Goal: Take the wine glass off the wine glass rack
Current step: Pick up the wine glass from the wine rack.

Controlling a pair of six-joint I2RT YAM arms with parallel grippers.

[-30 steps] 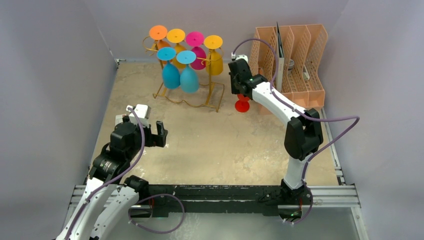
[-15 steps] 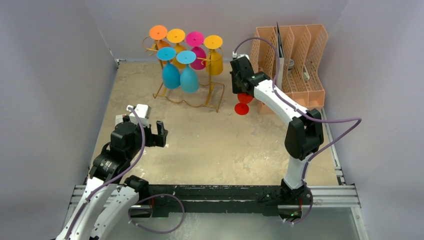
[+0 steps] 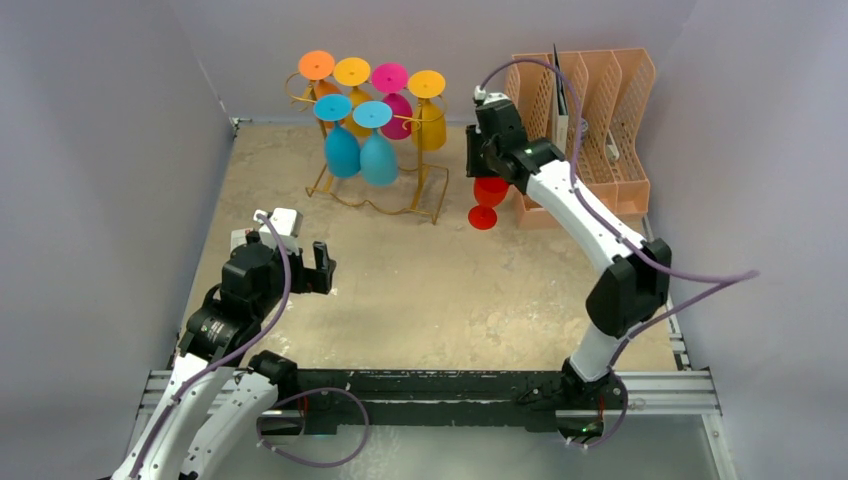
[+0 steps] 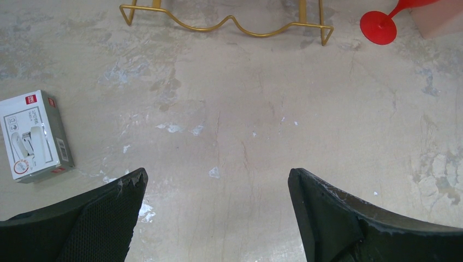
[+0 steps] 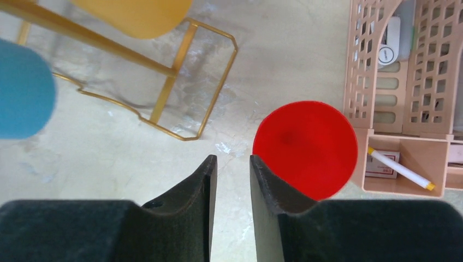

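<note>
Although six coloured glasses hang foot-up on the wine glass rack (image 5: 165,95) at the far side of the table (image 3: 450,300), the red wine glass (image 3: 487,200) is already off it. Its foot rests on the table right of the rack's base, a small gap left of the peach file organiser (image 3: 600,120). Seen from the left wrist, its stem slants up and away toward the organiser, but only through the camera's angle; it stands upright on its foot. The right gripper (image 5: 232,159) hangs directly over it, jaws parted only a little with bare tabletop showing through the gap and nothing pinched. The red disc sits just right of the right-hand finger, very near its edge. That is the relation to watch: any retreat should probably go up and leftward, since a sideways drift right could knock the glass over. The left gripper (image 4: 217,174) is spread wide over bare table at the near left, well apart from both glass and rack, so the right arm is much the nearer.
</note>
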